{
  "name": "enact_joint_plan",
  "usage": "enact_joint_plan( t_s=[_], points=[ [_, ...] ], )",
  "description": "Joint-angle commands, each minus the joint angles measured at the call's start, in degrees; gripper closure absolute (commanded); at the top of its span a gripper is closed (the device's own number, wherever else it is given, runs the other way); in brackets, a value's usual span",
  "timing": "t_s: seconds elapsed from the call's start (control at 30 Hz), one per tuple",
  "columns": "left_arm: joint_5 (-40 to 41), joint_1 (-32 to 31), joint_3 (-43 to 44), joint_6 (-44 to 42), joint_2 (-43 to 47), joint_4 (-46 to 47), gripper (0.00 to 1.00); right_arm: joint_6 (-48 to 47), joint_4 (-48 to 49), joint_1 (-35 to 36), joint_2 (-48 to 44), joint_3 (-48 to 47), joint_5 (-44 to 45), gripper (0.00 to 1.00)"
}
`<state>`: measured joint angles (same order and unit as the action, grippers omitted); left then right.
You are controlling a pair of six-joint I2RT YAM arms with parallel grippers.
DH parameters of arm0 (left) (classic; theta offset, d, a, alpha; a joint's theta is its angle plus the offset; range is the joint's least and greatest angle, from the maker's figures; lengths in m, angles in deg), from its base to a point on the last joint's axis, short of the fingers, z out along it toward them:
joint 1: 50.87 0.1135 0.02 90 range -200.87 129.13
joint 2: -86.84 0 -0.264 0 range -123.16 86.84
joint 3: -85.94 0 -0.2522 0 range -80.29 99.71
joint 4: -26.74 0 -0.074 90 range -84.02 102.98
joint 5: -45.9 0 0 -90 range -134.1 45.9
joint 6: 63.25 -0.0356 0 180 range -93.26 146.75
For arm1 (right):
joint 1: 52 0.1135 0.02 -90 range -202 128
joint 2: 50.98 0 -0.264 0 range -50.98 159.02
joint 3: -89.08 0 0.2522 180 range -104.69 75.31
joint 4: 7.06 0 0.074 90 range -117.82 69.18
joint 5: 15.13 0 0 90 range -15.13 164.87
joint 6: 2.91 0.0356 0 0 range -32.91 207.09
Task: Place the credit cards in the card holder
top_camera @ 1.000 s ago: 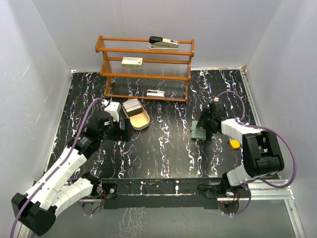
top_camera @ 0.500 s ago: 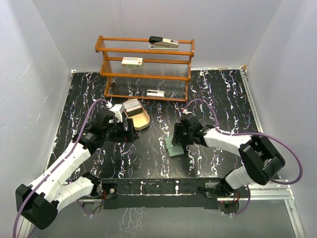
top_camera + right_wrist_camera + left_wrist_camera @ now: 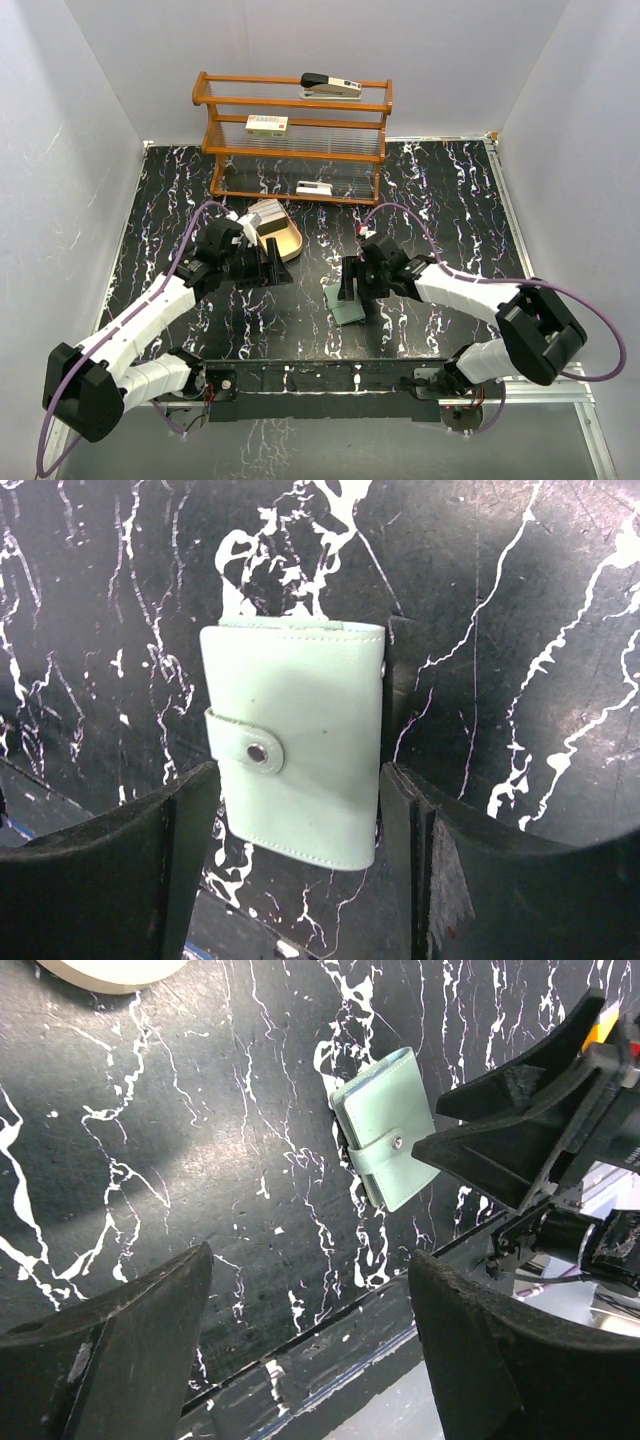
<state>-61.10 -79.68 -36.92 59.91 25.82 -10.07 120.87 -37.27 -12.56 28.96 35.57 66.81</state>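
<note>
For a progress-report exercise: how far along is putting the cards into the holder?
Done: nothing visible; the holder lies snapped shut. In hand: the right fingers straddle it, grip unclear; the left fingers hang open, empty. Left: open it and move the cards over from the tray.

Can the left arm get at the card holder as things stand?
Probably only partly. Bare table lies between the open left gripper and the card holder, but the right gripper straddles it, crowding any grasp.
</note>
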Motion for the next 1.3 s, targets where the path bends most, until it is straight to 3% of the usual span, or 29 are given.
enact_joint_plan(
  t_s=[0.0, 0.23, 0.53, 0.9, 1.03, 1.27],
  points=[
    [-3.0, 0.2, -1.1, 2.9, -0.5, 2.2, 0.23, -4.4, -2.9, -0.1, -4.8, -1.3, -1.3, 0.37],
    [-5.4, -0.3, -2.7, 5.7, -2.4, 5.1, 0.25, -6.9, -2.0, -1.0, -3.8, 1.3, -0.1, 0.42],
    [-6.5, -0.8, -5.1, 8.4, -2.3, 8.0, 0.26, -7.1, 2.8, -1.8, 0.3, 3.8, -6.3, 0.52],
    [-9.9, -1.9, -7.7, 11.6, -4.4, 13.3, 0.32, -5.3, 6.5, -1.8, -2.3, 4.8, -9.9, 1.0],
    [-13.5, -2.8, -7.2, 14.3, -4.6, 15.8, 0.35, -0.8, 6.0, -1.8, -5.4, 3.9, -11.2, 1.0],
    [-17.2, -4.1, -6.6, 17.5, -6.0, 21.1, 0.32, 8.6, 5.0, -1.0, -8.9, 1.3, -10.7, 1.0]
  ],
)
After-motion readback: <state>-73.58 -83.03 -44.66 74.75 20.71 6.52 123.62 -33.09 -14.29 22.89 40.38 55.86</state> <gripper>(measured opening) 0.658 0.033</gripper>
